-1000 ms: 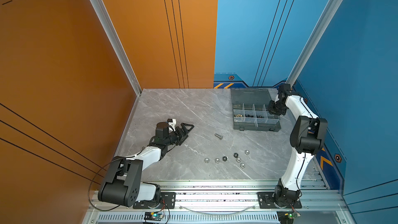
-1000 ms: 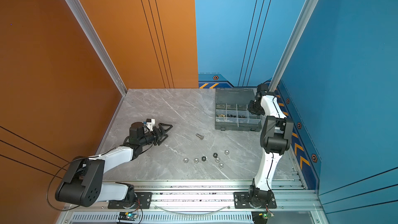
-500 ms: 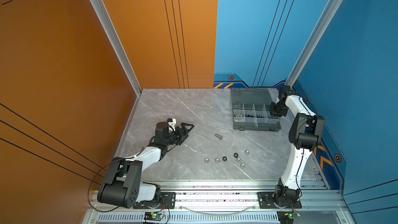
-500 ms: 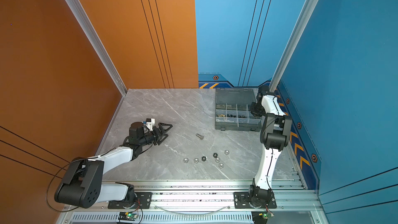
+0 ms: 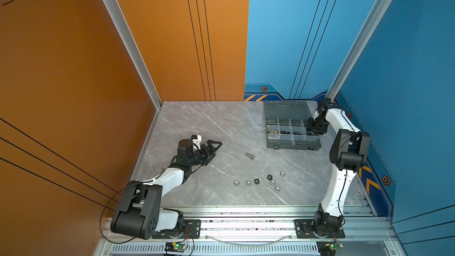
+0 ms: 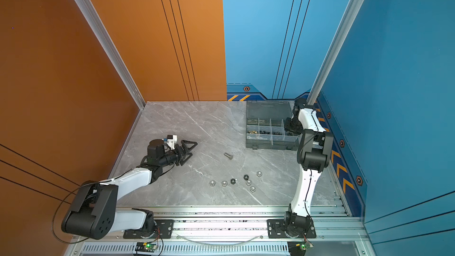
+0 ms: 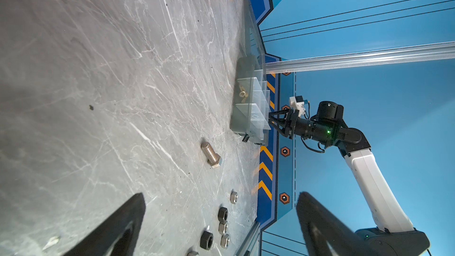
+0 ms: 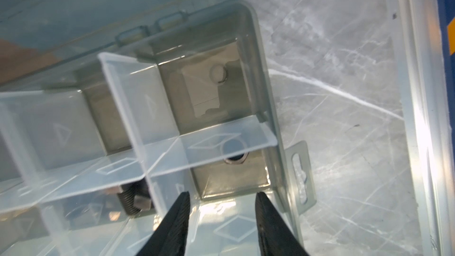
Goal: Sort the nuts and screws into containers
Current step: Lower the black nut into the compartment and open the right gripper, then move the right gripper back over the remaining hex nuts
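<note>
In both top views we see the organiser box (image 5: 293, 145) open at the far right of the worktop (image 5: 197, 124), with the right fingers (image 5: 310, 129) at its right end. The silver screw (image 5: 250, 155) and loose nuts (image 5: 257, 181) lie on the worktop nearer us. The left wrist view shows the left fingers (image 7: 118, 227) wide apart and empty. In the right wrist view the right fingers stand apart, empty, over an end compartment (image 8: 229, 181) holding a single nut (image 8: 234, 162).
</note>
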Motion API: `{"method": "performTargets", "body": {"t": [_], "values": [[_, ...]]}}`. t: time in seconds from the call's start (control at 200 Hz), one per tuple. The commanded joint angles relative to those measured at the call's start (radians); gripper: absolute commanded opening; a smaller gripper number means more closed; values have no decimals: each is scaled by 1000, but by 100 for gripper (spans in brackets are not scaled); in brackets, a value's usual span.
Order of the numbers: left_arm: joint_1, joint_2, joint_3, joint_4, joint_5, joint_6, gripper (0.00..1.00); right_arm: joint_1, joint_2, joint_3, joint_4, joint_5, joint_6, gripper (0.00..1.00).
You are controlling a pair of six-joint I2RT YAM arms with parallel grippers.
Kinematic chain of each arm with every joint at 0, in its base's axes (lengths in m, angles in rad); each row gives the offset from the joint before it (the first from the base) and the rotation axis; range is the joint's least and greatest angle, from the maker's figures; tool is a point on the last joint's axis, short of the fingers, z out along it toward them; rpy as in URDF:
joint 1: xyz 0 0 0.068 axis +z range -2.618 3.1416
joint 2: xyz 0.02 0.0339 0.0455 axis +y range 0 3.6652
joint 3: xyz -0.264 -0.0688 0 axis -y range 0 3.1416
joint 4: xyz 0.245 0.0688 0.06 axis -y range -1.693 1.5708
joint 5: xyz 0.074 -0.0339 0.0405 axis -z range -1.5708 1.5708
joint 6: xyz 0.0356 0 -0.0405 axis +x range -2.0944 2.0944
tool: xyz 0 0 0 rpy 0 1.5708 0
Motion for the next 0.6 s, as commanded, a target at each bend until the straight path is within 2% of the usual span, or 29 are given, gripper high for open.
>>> {"method": "performTargets", "body": {"t": [0.0, 0.15, 0.23, 0.466, 0.591], "values": [[-4, -20, 1, 7, -4, 3, 98, 33, -150, -25, -44, -71, -32, 47], [-4, -15, -1, 7, -6, 4, 98, 99, -283, -161, -6, -253, -41, 49], [-2, -13, 0, 6, -6, 4, 98, 164, -344, -228, 5, -305, -67, 50], [1, -14, -3, 6, -1, 3, 98, 422, -453, -365, 13, -295, -154, 51], [2, -21, -11, 6, -3, 2, 98, 547, -468, -431, 4, -211, -166, 51]]}}
